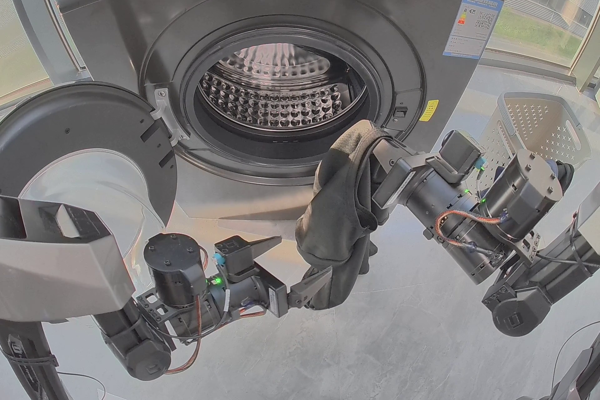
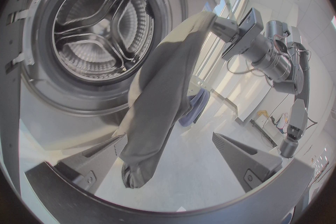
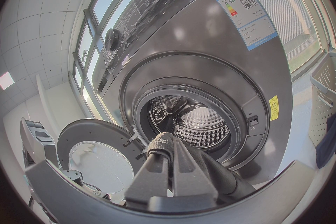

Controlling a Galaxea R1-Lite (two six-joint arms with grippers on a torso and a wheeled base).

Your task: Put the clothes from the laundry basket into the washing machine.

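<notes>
The washing machine (image 1: 275, 1) faces me with its round door (image 1: 81, 132) swung open to the left, baring the steel drum (image 1: 275, 89). My right gripper (image 1: 375, 148) is shut on the top of a dark garment (image 1: 337, 214), which hangs limp in front of the opening's lower right rim. In the right wrist view that gripper (image 3: 168, 146) pinches the garment (image 3: 213, 172) before the drum (image 3: 196, 123). Low and in front, my left gripper (image 1: 305, 254) stands open, its fingers either side of the garment's lower end (image 2: 140, 165). The left wrist view shows the left gripper (image 2: 169, 136) and the right gripper (image 2: 224, 30).
A pale perforated laundry basket (image 1: 537, 126) stands on the floor right of the machine, with a blue cloth (image 3: 327, 144) in it. The open door takes up the left side. Bare grey floor (image 1: 400, 332) lies in front.
</notes>
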